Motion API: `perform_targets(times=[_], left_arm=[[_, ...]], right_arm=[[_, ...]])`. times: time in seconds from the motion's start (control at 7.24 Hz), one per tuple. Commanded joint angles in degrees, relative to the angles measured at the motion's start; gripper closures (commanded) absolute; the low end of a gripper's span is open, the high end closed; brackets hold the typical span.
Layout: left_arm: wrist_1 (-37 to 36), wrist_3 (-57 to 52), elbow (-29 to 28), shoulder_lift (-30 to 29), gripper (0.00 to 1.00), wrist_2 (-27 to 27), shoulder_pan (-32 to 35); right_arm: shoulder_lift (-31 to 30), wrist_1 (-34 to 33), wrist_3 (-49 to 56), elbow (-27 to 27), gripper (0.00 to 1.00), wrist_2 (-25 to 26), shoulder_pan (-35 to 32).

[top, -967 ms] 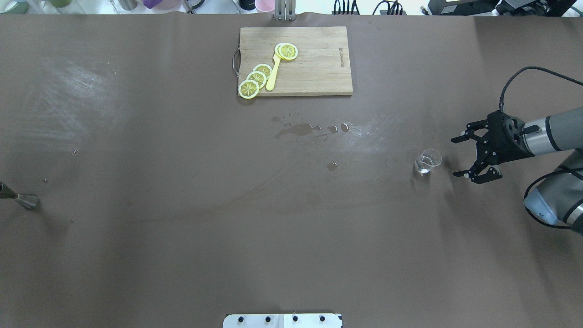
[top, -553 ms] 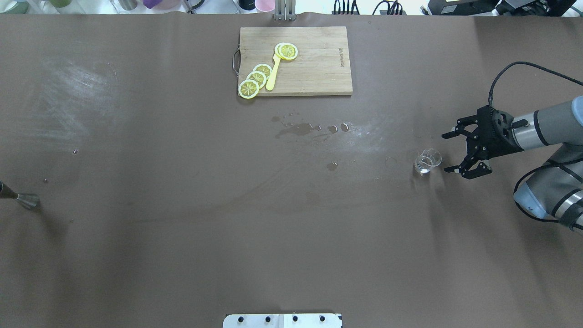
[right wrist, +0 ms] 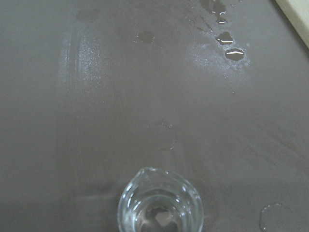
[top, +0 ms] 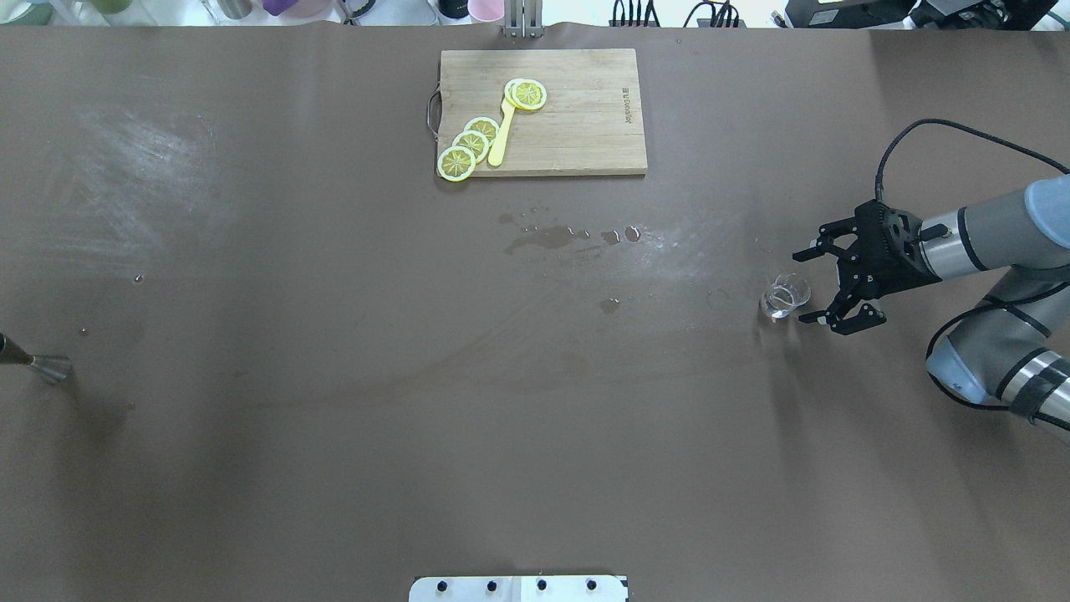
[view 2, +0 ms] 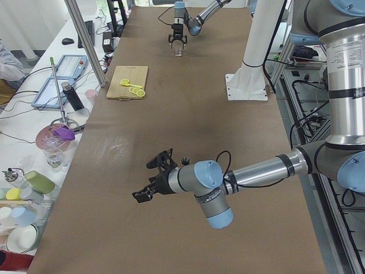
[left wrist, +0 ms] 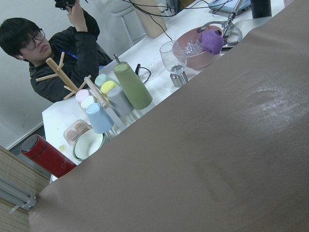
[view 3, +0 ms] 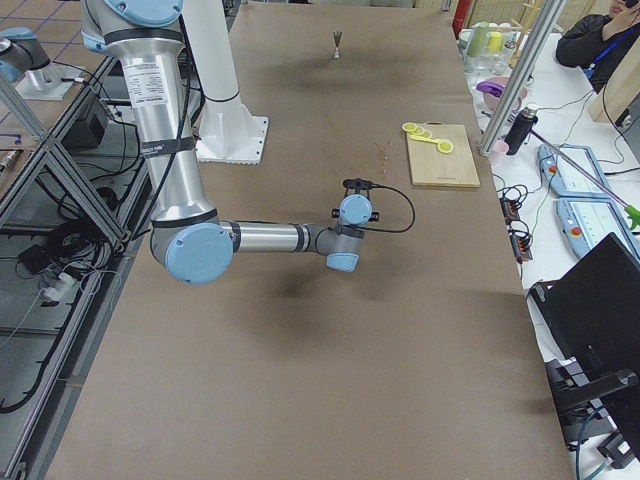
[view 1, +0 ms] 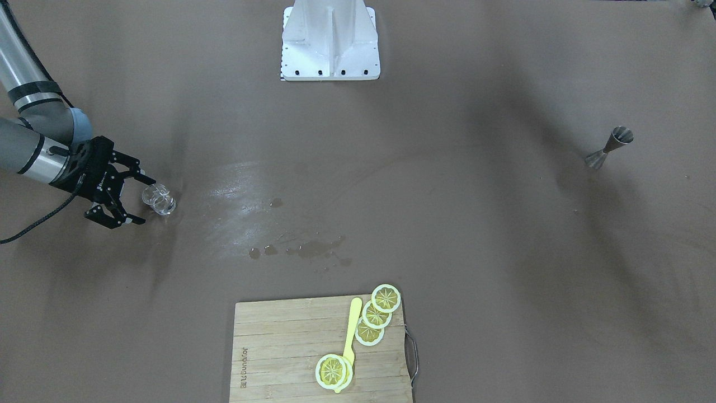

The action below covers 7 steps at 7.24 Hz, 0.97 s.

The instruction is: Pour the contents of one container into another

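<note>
Glass beaker (top: 784, 297) stands upright right of centre in the overhead view, just beside the right gripper (top: 802, 287), its jaws spread wide. The jigger (top: 50, 366) stands at the left edge. The left gripper (view 2: 142, 181) is open.

left gripper (view 2: 142, 181) over table (view 2: 188, 114) | right gripper (view 2: 178, 43) far, near glass (view 2: 179, 52) | cutting board (view 2: 128, 81) midway

A robotics lab. The brown-covered bench (top: 251, 468) stands amid floor cables (view 3: 55, 245), a laptop (view 3: 592, 300) and an operator (left wrist: 58, 53).
</note>
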<state>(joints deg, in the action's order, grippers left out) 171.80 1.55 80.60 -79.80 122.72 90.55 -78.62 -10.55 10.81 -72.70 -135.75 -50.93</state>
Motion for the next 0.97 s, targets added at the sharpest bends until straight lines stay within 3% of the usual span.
perform_targets(times=[0.0,0.28,0.55,0.69,0.83], left_arm=[[1.59,0.03,0.17,1.04,0.02,-0.63,-1.42],[11.13,0.9,-0.18,2.27,0.02,-15.4,-12.79],[19.75,24.24,0.52,3.68,0.02,-28.52,-24.3],[20.58,29.25,3.65,6.82,0.02,-34.85,-28.98],[20.76,29.73,5.77,9.2,0.02,-37.35,-31.37]], right_arm=[[0.22,0.0,0.0,0.01,0.01,0.22,0.57],[0.23,0.09,0.0,-0.16,0.02,0.31,1.1],[0.31,0.09,0.08,-0.16,0.1,0.4,1.54],[0.4,0.09,0.08,-0.16,0.15,0.49,1.71],[0.92,0.0,0.08,0.01,0.17,0.58,1.98]])
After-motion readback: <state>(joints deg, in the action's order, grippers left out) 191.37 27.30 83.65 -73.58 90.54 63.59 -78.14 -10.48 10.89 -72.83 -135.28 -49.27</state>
